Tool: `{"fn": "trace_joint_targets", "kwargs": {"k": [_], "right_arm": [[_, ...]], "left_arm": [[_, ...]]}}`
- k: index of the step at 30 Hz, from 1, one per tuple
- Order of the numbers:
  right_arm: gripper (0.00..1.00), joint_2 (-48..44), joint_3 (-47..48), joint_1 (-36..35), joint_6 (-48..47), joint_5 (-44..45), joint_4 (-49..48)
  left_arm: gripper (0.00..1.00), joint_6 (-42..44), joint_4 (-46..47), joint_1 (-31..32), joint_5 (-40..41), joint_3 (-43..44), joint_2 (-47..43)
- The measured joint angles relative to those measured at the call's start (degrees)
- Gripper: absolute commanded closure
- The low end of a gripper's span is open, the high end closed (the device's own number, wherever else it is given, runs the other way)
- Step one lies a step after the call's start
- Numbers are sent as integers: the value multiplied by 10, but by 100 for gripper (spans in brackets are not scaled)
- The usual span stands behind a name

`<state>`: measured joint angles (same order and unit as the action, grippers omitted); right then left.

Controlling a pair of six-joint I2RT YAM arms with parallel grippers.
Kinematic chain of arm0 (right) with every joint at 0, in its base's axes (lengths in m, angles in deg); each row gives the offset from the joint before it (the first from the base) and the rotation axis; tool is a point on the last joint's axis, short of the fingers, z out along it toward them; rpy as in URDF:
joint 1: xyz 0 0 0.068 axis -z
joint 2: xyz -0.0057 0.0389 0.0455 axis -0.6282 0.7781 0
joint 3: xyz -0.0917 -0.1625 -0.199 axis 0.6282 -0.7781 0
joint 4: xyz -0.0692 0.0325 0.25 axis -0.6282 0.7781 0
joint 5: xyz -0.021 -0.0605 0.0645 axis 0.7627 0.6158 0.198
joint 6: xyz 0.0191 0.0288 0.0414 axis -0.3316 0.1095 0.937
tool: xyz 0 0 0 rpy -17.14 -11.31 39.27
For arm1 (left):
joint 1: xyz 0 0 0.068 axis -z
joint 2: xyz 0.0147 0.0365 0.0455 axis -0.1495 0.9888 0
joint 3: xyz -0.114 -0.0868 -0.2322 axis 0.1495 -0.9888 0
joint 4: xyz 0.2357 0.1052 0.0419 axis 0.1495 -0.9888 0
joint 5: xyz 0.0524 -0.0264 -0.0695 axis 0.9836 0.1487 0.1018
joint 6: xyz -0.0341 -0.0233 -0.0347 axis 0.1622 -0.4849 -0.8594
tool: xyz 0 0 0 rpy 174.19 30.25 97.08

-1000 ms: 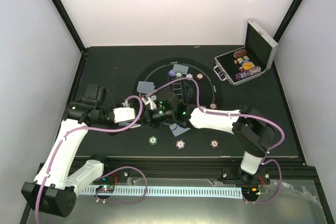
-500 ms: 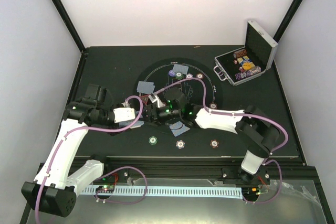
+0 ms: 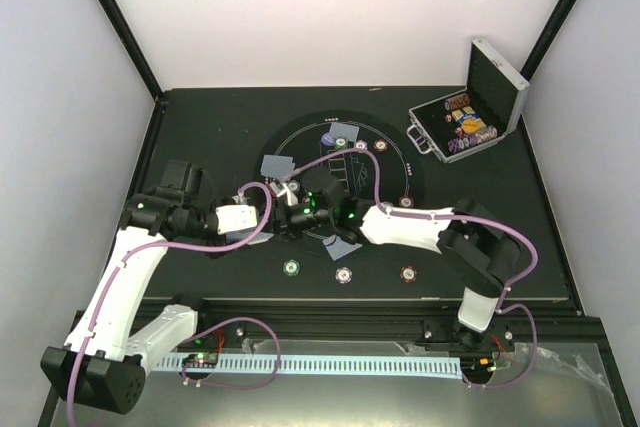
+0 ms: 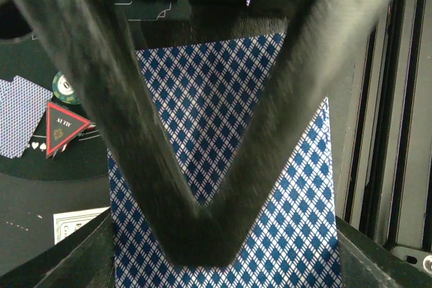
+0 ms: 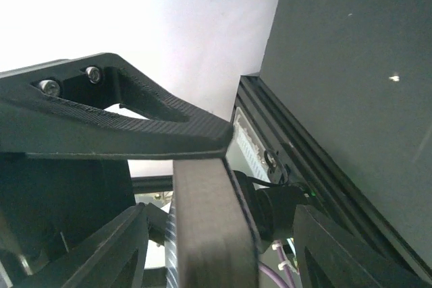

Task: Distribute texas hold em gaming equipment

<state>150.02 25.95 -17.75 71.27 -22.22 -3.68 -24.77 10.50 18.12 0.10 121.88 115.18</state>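
My left gripper (image 4: 202, 234) is shut on blue-diamond-backed playing cards (image 4: 290, 234), the right gripper's finger making a V over the top card's back. It hovers over the left part of the round black mat (image 3: 400, 162). My right gripper (image 3: 297, 215) is tip to tip with the left gripper (image 3: 272, 220). In the right wrist view the right gripper (image 5: 223, 234) stands open, its dark sides apart around a dark slab with a striped card edge (image 5: 167, 247) along it. A red triangle marker (image 4: 64, 128) and a green chip (image 4: 67, 87) lie on the mat below.
Green (image 3: 291, 268), purple-white (image 3: 344, 274) and red-brown (image 3: 408, 273) chips lie near the front edge. Dealt cards (image 3: 277, 164) and a purple disc (image 3: 326, 139) lie at the mat's far side. The open silver case (image 3: 465, 122) of chips stands at the back right.
The right gripper drew back a little to the right, then returned to the left gripper's tip. The left arm and its cards stayed still.
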Motion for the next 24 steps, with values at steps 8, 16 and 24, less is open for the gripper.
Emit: {"fn": "trace_joint_targets", "kwargs": {"k": [8,16,24], "right_arm": [[45,39,10,-11,33,-7,-44],[52,41,-13,-6,44,-14,-95],[55,12,-57,10,44,-20,-125]], "left_arm": [[99,1,0,0,0,0,0],[98,3,-4,1,-6,0,1],[98,3,-7,3,-7,0,1]]}}
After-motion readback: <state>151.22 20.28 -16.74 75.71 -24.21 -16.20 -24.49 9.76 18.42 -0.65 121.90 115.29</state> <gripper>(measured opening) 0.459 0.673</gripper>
